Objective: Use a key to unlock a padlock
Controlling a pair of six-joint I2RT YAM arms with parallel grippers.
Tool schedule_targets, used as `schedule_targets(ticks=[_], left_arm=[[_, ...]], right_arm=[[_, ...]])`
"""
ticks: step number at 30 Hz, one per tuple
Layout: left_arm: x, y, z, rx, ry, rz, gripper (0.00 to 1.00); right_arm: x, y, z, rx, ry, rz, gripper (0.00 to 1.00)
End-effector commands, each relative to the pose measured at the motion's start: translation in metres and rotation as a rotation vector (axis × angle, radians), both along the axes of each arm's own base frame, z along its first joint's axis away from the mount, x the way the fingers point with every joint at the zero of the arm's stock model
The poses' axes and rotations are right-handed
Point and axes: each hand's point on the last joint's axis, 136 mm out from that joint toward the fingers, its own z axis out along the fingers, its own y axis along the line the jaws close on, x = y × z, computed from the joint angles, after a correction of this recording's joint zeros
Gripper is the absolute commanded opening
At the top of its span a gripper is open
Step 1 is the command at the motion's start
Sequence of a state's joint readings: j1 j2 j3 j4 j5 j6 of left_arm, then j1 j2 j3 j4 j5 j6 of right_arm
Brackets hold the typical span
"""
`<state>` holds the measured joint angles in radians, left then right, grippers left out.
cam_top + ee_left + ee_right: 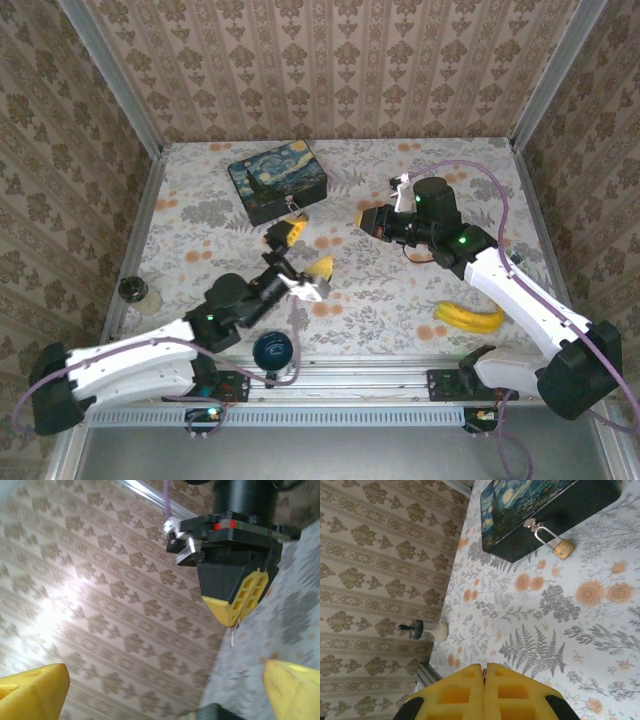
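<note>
Padlock (563, 549) lies on the table (600, 645) toward its far edge. Its shackle is hooked through the latch of the tin (540, 500), and its body points away from the tin toward the near edge. The left gripper (303, 250), fingers spread, is high above the table. The right gripper (485, 672) pinches the key (232, 636), whose tip sticks out. A banana (468, 317) lies near the near right corner and a jar (138, 292) by the left edge.

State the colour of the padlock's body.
Brass-gold; the padlock shows best in the right wrist view.
</note>
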<state>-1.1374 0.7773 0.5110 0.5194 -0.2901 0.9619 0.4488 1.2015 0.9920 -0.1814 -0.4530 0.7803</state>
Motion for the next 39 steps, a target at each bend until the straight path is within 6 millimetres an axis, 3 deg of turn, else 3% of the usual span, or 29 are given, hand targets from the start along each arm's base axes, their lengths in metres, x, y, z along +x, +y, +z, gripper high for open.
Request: schedule_targets(ticks=[1, 7, 16, 23, 27, 30, 39], left_arm=[[0.005, 0.022, -0.007, -0.185, 0.359, -0.023, 1.00], [0.038, 0.077, -0.004, -0.471, 0.752, 0.152, 1.00], [0.082, 0.107, -0.033, -0.853, 1.286, 0.165, 1.00], [0.095, 0.110, -0.051, -0.995, 1.409, 0.113, 1.00], [0.093, 0.108, -0.050, -1.030, 1.426, 0.083, 1.00], [0.092, 0.104, -0.046, -1.051, 1.450, 0.039, 0.94], [0.074, 0.062, -0.047, -0.912, 1.601, -0.151, 0.82]], right_arm=[[0.005, -0.007, -0.002, -0.027, -0.043, -0.024, 0.00], [0.007, -0.006, -0.010, -0.021, -0.076, -0.024, 0.00], [0.010, -0.007, -0.023, -0.012, -0.188, -0.023, 0.00], [0.010, -0.011, -0.029, 0.006, -0.262, -0.044, 0.00], [0.009, -0.010, -0.032, 0.013, -0.286, -0.036, 0.00], [0.009, -0.009, -0.029, 0.025, -0.319, -0.025, 0.00], [0.010, 0.001, -0.012, 0.097, -0.393, 0.010, 0.00]])
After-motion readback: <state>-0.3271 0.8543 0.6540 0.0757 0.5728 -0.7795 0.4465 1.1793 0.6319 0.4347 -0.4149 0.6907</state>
